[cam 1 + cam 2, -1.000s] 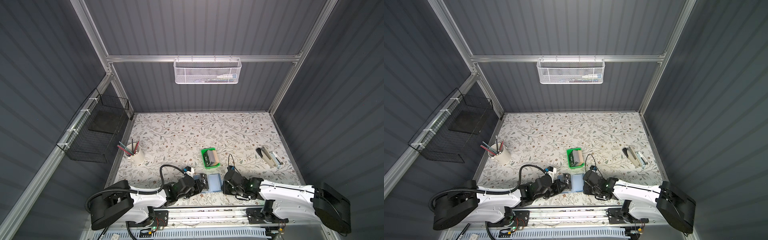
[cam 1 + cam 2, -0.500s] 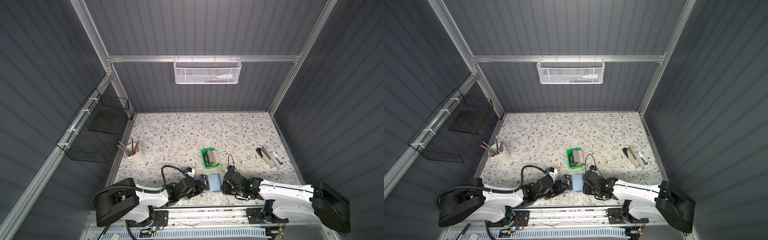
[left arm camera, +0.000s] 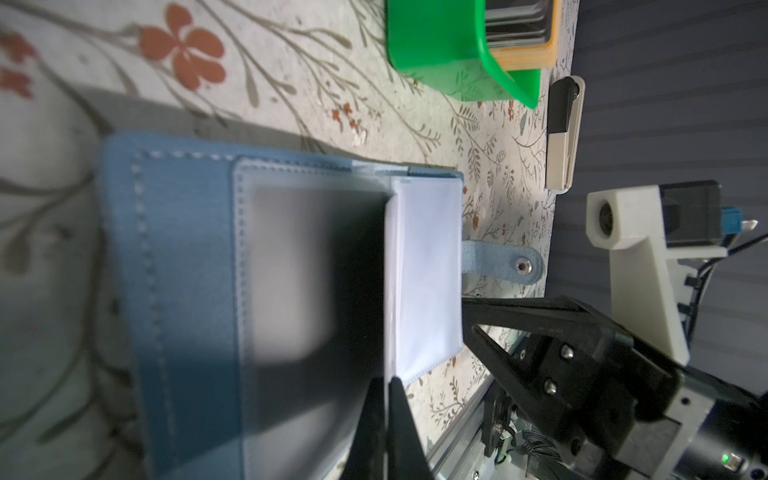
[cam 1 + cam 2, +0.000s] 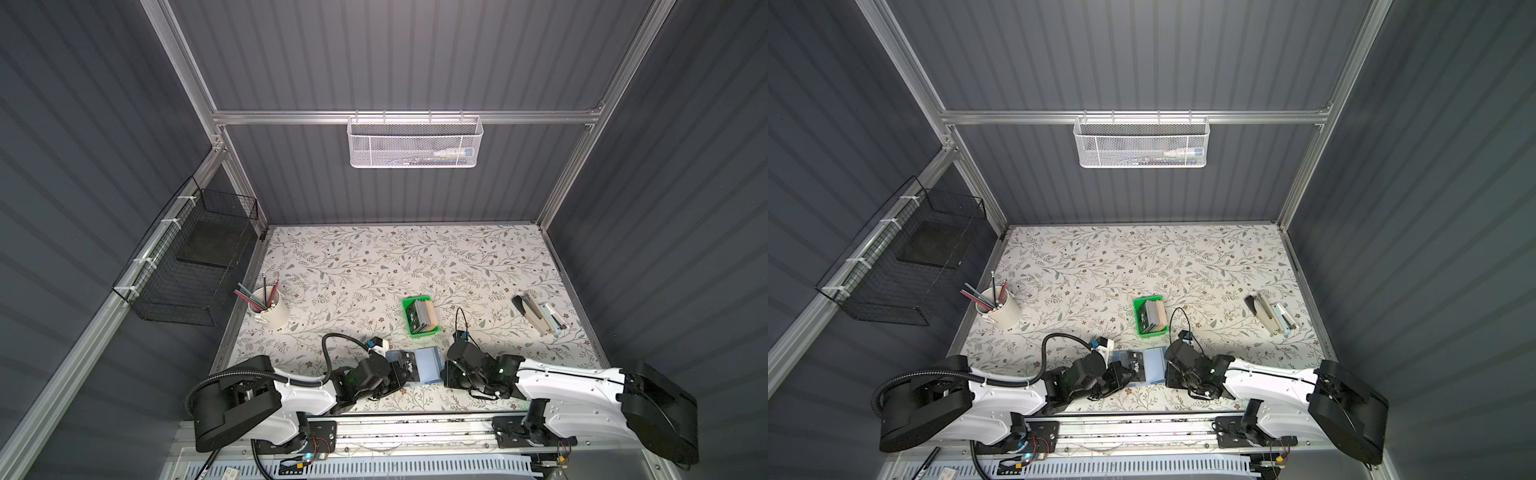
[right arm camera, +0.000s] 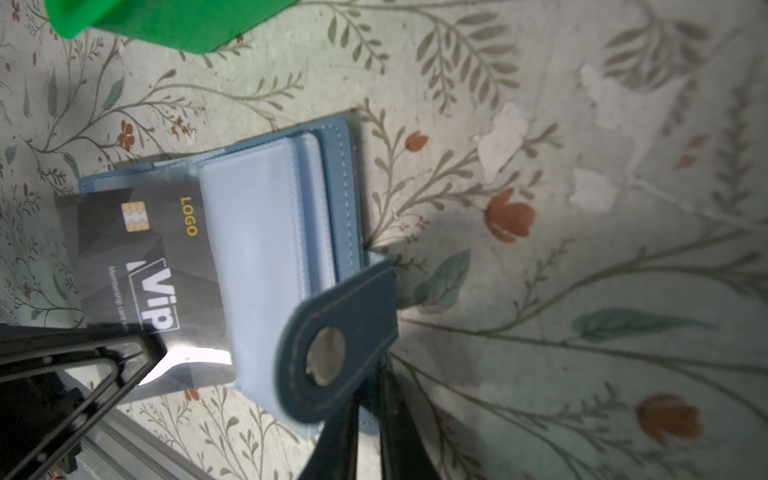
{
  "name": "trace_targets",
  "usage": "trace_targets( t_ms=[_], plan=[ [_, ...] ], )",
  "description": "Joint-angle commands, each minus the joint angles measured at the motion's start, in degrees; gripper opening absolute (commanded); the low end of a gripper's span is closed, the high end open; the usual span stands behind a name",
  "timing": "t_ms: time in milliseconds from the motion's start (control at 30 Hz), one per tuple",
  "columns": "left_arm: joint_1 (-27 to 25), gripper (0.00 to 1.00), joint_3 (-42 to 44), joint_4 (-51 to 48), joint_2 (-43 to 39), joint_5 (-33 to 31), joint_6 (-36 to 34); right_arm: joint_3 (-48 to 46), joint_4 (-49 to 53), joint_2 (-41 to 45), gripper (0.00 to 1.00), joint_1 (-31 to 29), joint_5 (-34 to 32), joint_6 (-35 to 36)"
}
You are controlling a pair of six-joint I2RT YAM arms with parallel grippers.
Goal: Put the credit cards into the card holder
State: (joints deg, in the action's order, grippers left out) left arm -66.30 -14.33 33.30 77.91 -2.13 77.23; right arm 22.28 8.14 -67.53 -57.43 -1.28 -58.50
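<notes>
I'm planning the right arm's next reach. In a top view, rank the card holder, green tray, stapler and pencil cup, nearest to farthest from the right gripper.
From the right gripper:
1. card holder, at its fingertips.
2. green tray, just beyond, toward the back wall.
3. stapler, off to the right.
4. pencil cup, far left edge.

The left arm [image 4: 299,390] and right arm [image 4: 561,380] stretch low and inward, tips facing each other. The left gripper [image 3: 388,386] has its jaws closed on the black VIP card; the right gripper [image 5: 370,395] pinches the card holder [image 5: 343,187] by its edge.
</notes>
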Motion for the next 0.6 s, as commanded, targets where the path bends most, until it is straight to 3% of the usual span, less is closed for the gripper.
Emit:
trace_targets(
  t_ms=[0, 567],
  plan=[
    [-0.3, 0.00, 1.1, -0.5, 1.3, 1.1, 0.7, -0.1, 2.5, -1.5, 0.14, -0.3, -0.1, 0.3],
    [-0.3, 0.00, 1.1, 1.2, 3.7, 1.4, 0.7, -0.2, 2.5, -1.6, 0.14, -0.4, -0.1, 0.3]
  ],
)
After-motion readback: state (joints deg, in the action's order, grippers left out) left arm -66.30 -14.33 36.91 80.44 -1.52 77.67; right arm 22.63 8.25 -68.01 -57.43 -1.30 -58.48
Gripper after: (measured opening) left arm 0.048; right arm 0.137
